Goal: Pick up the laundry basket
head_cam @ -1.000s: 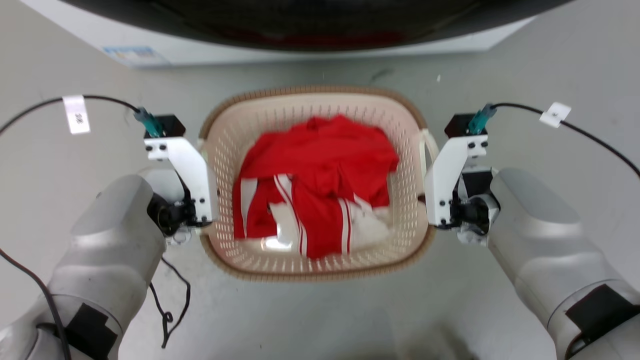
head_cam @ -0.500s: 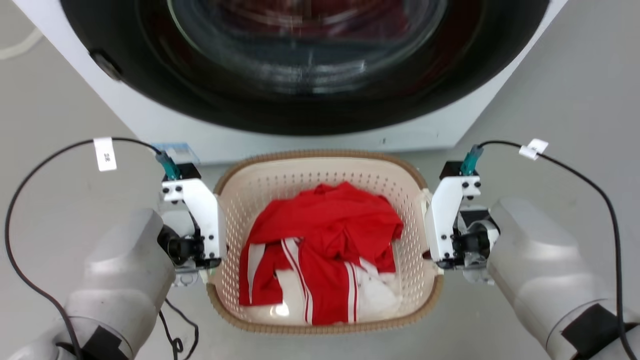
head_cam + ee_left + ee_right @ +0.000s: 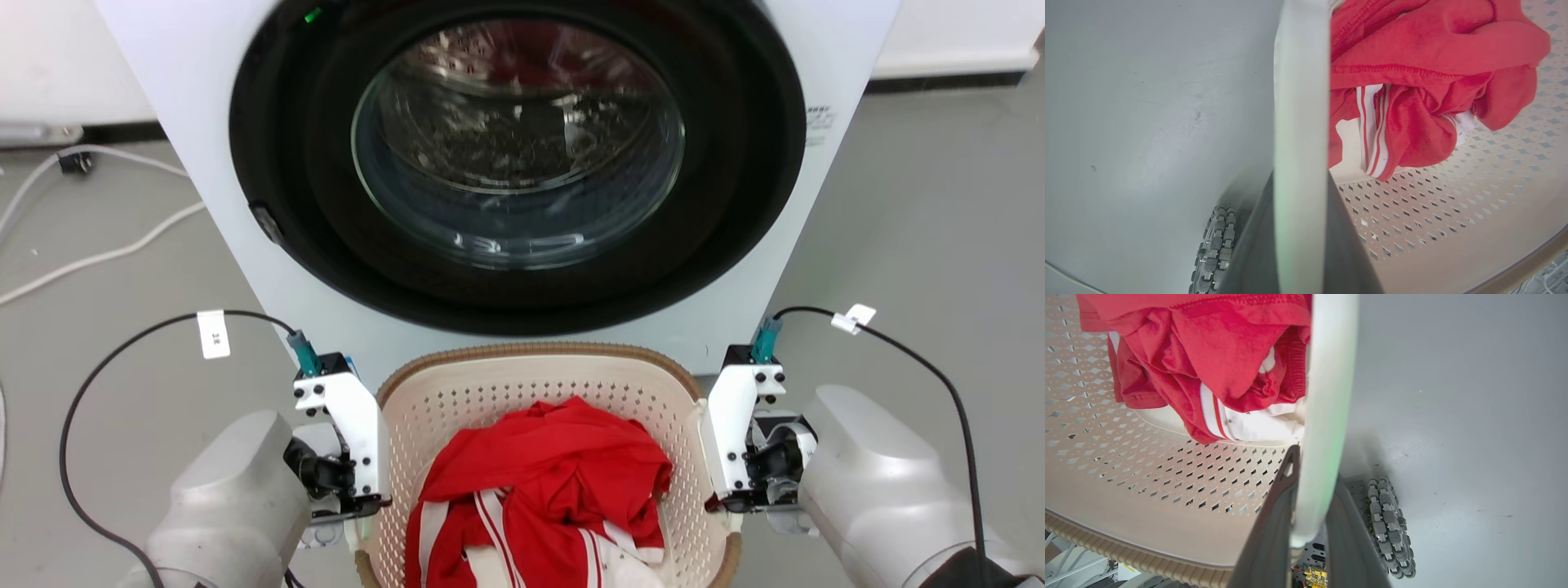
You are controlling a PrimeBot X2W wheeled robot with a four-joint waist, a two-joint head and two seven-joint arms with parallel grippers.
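Currently left gripper (image 3: 1300, 192) and right gripper (image 3: 1314, 469) each pinching white handle (image 3: 1300, 102) of laundry basket (image 3: 531, 349) at lower centre; even lifting keeping it level, red clothes (image 3: 547, 474) inside.

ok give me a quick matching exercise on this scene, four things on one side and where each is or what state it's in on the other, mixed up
Things
1. cream perforated plastic laundry basket
2. red fabric garment with white stripes
3. white front-loading washing machine with a round glass door
4. left claw

Places or states
a. stands just beyond the basket
b. clamped on a white side handle
c. lies crumpled inside the basket
d. gripped at both sides, in front of the machine

Pairs: 1-d, 2-c, 3-a, 4-b
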